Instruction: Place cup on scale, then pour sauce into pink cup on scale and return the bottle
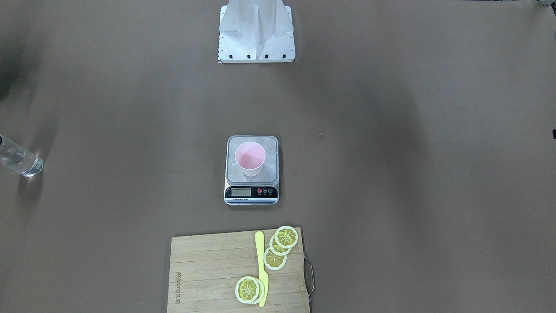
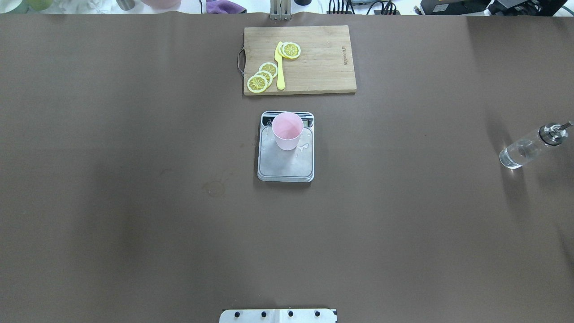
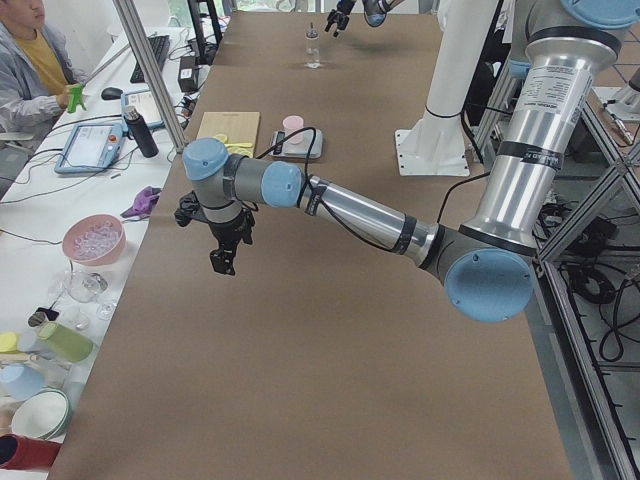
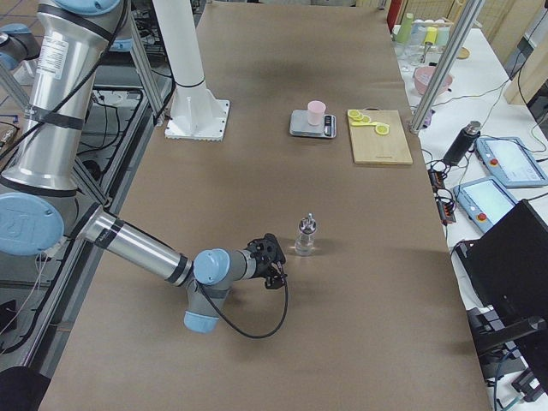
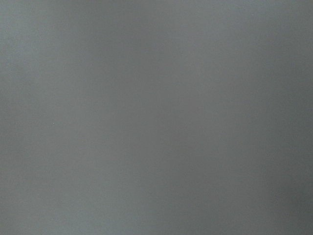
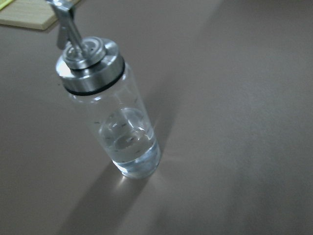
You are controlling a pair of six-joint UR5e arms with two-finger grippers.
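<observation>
The pink cup (image 2: 287, 130) stands upright on the far part of the scale (image 2: 285, 167) at the table's middle; a few droplets lie on the platform beside it. The bottle (image 2: 529, 148) stands upright on the table far to the robot's right, with a little clear sauce (image 6: 129, 144) at its bottom. In the right wrist view the bottle (image 6: 112, 112) is close, with no fingers in frame. My right gripper (image 4: 274, 272) hangs just beside the bottle (image 4: 305, 235), apart from it. My left gripper (image 3: 225, 262) hovers over bare table far on the left. The right one is open; I cannot tell whether the left one is open.
A wooden cutting board (image 2: 323, 67) with lemon slices (image 2: 262, 76) and a yellow knife (image 2: 280, 67) lies beyond the scale. The robot's base plate (image 1: 257, 48) stands at the near edge. An operator (image 3: 30, 60) sits at a side bench crowded with bowls and bottles.
</observation>
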